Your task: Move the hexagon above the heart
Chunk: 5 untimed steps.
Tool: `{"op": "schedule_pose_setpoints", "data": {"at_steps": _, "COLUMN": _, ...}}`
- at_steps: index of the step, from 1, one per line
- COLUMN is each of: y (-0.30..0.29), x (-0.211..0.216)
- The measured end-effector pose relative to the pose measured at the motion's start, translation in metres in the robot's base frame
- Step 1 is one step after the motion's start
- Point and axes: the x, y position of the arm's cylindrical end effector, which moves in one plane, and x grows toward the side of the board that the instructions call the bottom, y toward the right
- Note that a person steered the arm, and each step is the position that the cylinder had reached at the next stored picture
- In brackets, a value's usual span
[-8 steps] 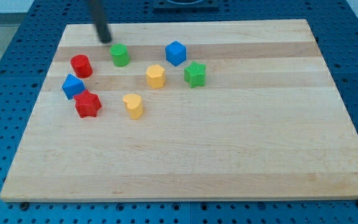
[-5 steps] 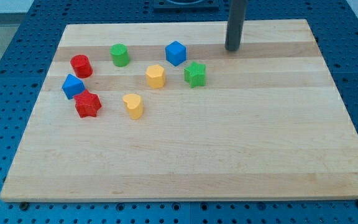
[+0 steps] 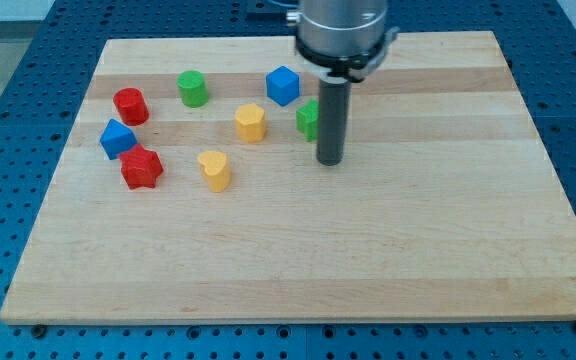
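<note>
**Rod tip placed beside the blocks, hexagon not yet engaged**

Wooden board (image 3: 298, 250) on a blue pegboard bench filled the view, with eight small blocks grouped toward the view's upper left. My tip (image 3: 329, 161) rested on bare wood just below and to the view's right of the green star (image 3: 308, 119), which the rod partly hid; whether rod and star touched could not be told. The rod carried nothing and pressed on no block. The yellow hexagon (image 3: 251, 122) sat up and to the view's right of the yellow heart (image 3: 214, 170), apart from it. The blue cube (image 3: 282, 85) stood nearby, toward the view's top right of the hexagon.

The step appeared to be the approach. To do it well, the tip should probably pass around the star, meet the hexagon on its right face, and push it a short way leftward, stopping once it sat directly above the heart. A slow, centred push would likely limit sideways slip.
</note>
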Motion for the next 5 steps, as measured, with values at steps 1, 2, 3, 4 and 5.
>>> {"op": "schedule_pose_setpoints", "data": {"at_steps": 1, "y": -0.026, "x": -0.001}}
{"op": "schedule_pose_setpoints", "data": {"at_steps": 2, "y": -0.026, "x": -0.008}}
{"op": "schedule_pose_setpoints", "data": {"at_steps": 3, "y": -0.024, "x": -0.02}}
{"op": "schedule_pose_setpoints", "data": {"at_steps": 4, "y": -0.024, "x": -0.035}}
{"op": "schedule_pose_setpoints", "data": {"at_steps": 5, "y": -0.027, "x": -0.045}}
